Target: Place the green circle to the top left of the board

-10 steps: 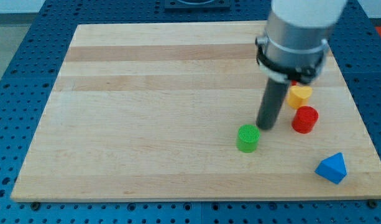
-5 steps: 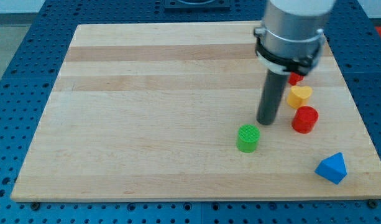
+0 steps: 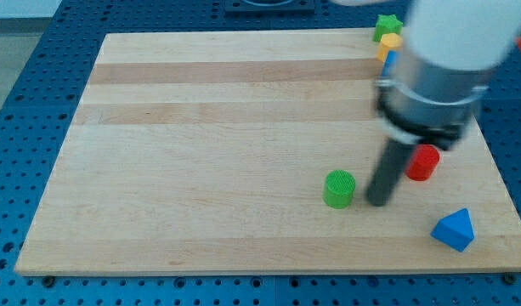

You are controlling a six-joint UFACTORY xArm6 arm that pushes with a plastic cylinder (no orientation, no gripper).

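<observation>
The green circle (image 3: pixel 339 189), a short green cylinder, stands on the wooden board (image 3: pixel 201 153) at the lower right of its middle. My tip (image 3: pixel 378 202) rests on the board just to the right of the green circle, a small gap apart from it. The rod rises up and to the right into the arm's grey body.
A red cylinder (image 3: pixel 424 161) sits right of the rod, partly hidden by the arm. A blue triangular block (image 3: pixel 454 229) lies near the board's bottom right corner. At the top right are a green block (image 3: pixel 385 25), a yellow block (image 3: pixel 389 42) and a blue sliver (image 3: pixel 391 59).
My tip has moved down and right, from above-right of the green circle to its right side. The arm now hides the yellow block near the red cylinder and uncovers blocks at the top right.
</observation>
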